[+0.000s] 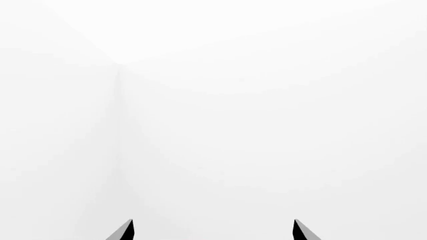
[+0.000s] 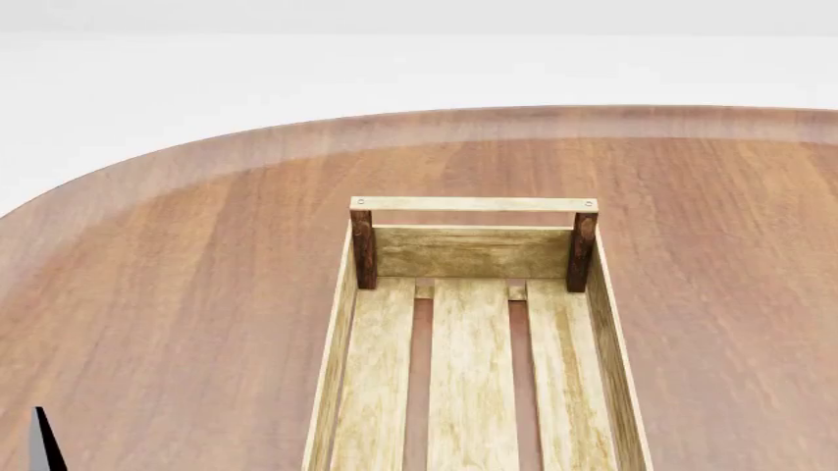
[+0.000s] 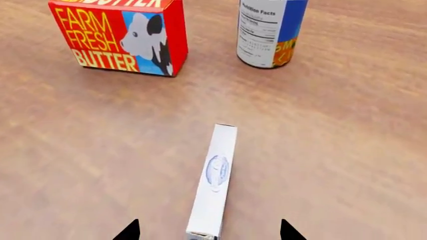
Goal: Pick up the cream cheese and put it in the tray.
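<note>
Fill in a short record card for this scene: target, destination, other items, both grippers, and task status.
target: cream cheese, a thin white box with a blue oval logo, on the table between the right gripper's fingertips
destination: tray, a slatted wooden crate, nothing seen in the part shown
other items: butter box and can, standing apart beyond the cream cheese
right gripper: open, not yet closed on the box
left gripper: open, facing only white background
status: cream cheese not yet lifted

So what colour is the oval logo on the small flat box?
Blue, on the small flat white cream cheese box; the right wrist view shows it best.
</note>
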`<state>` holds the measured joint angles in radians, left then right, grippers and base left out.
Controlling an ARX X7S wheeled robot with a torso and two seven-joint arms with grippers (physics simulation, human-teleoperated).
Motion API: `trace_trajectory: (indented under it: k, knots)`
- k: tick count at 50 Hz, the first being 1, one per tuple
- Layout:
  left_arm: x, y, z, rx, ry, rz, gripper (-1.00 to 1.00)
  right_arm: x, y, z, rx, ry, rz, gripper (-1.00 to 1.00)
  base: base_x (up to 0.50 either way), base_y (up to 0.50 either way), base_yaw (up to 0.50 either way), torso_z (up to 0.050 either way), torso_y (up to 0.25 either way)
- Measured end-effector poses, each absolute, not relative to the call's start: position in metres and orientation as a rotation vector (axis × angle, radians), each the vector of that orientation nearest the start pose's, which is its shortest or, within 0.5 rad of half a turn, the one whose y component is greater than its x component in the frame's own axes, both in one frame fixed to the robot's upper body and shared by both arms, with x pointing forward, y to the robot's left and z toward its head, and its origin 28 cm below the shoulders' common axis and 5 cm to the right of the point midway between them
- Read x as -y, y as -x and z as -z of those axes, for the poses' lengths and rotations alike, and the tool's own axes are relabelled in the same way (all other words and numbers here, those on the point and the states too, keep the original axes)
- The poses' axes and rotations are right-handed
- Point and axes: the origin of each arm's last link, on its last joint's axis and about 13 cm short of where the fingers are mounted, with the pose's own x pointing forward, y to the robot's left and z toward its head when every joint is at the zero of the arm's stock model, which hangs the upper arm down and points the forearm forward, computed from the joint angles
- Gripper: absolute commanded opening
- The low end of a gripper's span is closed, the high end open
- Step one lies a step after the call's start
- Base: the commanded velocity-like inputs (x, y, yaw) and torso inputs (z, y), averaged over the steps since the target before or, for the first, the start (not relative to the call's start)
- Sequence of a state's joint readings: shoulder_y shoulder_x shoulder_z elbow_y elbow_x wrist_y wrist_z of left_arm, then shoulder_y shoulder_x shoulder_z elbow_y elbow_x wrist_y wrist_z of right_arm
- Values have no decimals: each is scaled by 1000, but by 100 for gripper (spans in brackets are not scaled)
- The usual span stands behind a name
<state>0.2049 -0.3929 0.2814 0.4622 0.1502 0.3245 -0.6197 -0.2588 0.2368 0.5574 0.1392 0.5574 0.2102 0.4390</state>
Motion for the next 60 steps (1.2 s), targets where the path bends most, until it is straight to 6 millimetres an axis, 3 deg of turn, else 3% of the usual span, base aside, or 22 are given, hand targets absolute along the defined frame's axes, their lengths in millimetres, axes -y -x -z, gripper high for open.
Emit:
trace_trajectory:
  k: [60]
  knots:
    - [-210,-155,-85,616,-187,-151,100,263,-113,42,-488,-250,1001,100,0,0,0,0,0]
